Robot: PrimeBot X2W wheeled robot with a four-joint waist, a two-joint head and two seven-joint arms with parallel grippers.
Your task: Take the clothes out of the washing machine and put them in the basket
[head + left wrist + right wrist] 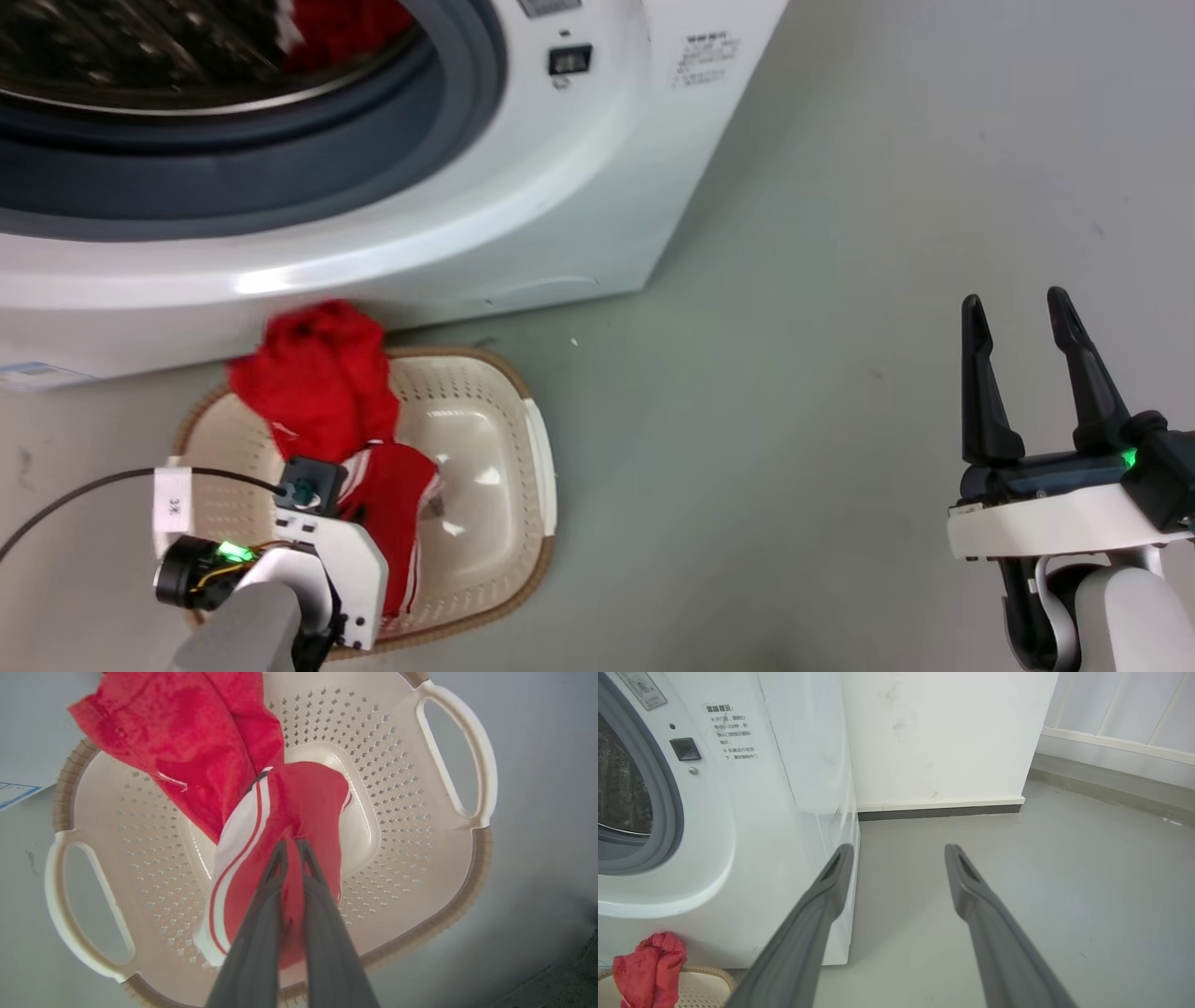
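The cream basket [537, 448] sits on the floor in front of the washing machine [579, 187]. My left gripper [292, 845] hangs over the basket [411, 826], shut on a red garment with white stripes [299, 807]. That garment [392, 509] dangles into the basket. Another red garment [317, 378] lies draped over the basket's far rim and shows in the left wrist view [187, 742] and right wrist view [649, 966]. More red clothes [341, 28] lie inside the drum. My right gripper [1018, 322] stands open and empty at the lower right, over bare floor [899, 851].
The machine's grey porthole rim [280, 159] is open toward me. A white wall [943, 737] with a dark skirting runs behind the machine's right side. Grey floor [840, 327] stretches to the right of the basket. A black cable [75, 495] trails at the lower left.
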